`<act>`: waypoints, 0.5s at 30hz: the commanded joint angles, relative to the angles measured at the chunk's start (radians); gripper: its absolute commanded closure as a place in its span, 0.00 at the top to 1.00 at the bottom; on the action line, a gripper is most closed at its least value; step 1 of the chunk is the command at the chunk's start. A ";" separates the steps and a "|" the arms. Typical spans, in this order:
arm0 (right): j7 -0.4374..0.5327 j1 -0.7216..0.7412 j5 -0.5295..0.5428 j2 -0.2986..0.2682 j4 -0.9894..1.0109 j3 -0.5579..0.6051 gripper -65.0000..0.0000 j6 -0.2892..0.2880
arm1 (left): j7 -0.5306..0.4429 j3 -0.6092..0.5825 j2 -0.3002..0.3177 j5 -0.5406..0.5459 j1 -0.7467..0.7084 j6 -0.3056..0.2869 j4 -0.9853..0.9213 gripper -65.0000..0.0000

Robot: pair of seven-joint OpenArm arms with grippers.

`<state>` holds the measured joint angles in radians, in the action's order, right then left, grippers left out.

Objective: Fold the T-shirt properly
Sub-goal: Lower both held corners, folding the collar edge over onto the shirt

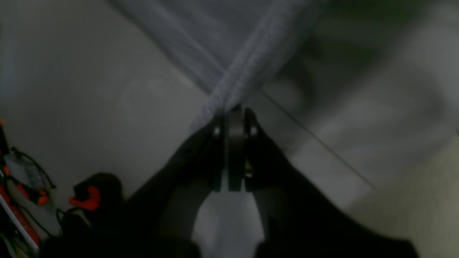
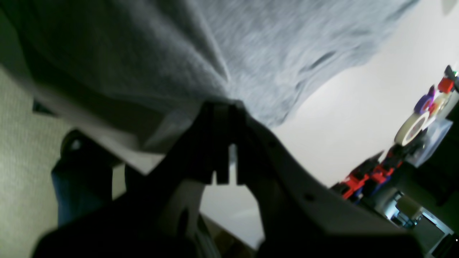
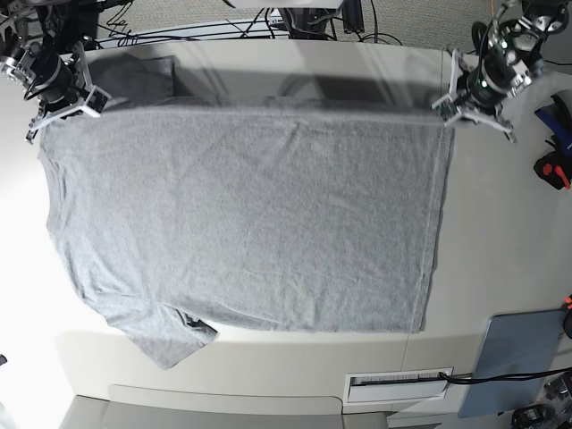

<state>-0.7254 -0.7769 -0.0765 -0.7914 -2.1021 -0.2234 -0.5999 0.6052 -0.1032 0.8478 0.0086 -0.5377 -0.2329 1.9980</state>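
Both hands, left [image 3: 444, 105] and right [image 3: 37, 122], pinch lifted T-shirt [image 3: 250, 214] edge.

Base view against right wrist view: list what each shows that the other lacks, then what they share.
Base only: the whole shirt spread out with its far edge lifted, one sleeve at the near edge, the left hand shut on a far corner, and a grey pad.

Right wrist only: a tape roll and red clutter past the table edge.

Both: the right hand shut on grey cloth, over the white table.

A robotics lab: white worktable [image 3: 500, 223], cables [image 3: 223, 31], tape roll [image 2: 412, 129].
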 commanded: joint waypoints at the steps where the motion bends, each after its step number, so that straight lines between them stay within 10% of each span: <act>1: 0.000 0.014 -0.010 -0.014 -0.010 -0.013 0.00 0.015 | -0.005 0.010 0.002 -0.004 0.014 0.008 0.011 0.00; 15: 0.091 0.219 -0.009 0.063 0.159 0.015 0.00 0.035 | -0.113 0.009 -0.168 -0.005 0.132 0.008 -0.119 0.00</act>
<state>-0.6460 -0.5594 -0.0784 -0.7113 -1.9320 -0.2008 -0.5751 0.5037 -0.1024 0.6670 0.0082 -0.4129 -0.2356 1.8675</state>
